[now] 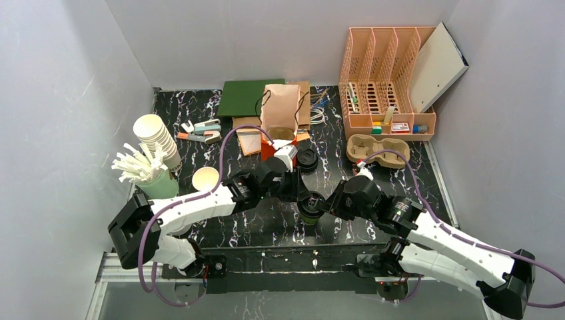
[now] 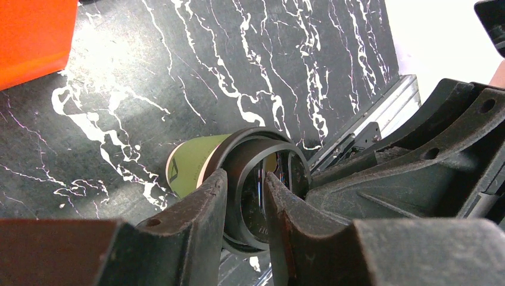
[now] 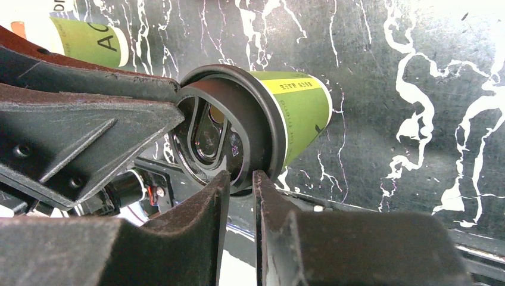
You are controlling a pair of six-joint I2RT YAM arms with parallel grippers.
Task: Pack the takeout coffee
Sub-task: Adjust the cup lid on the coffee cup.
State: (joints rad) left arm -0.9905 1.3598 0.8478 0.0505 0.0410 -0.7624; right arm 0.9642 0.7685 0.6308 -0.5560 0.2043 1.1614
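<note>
Nearer the arms than the brown paper bag (image 1: pixel 280 110), the takeout coffee (image 1: pixel 310 212) stands on the black marble table (image 1: pixel 333 143), caught between both arms. The left gripper (image 2: pixel 245 199) is nearly closed, pinching the rim of the black lid (image 2: pixel 253 179). The right gripper (image 3: pixel 241 190) nips the same rim from the other side, its gap narrow. A second lidded cup (image 1: pixel 307 159) sits just to the right of the bag, and a cardboard cup carrier (image 1: pixel 373 148) lies to the bag's right.

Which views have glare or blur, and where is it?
Left wrist view: blown-out white at the upper right, while the small olive green paper cup with a round black plastic lid is sharp. Right wrist view: glare on the black marbled tabletop at top. Top external view: evenly lit, sharp.
</note>
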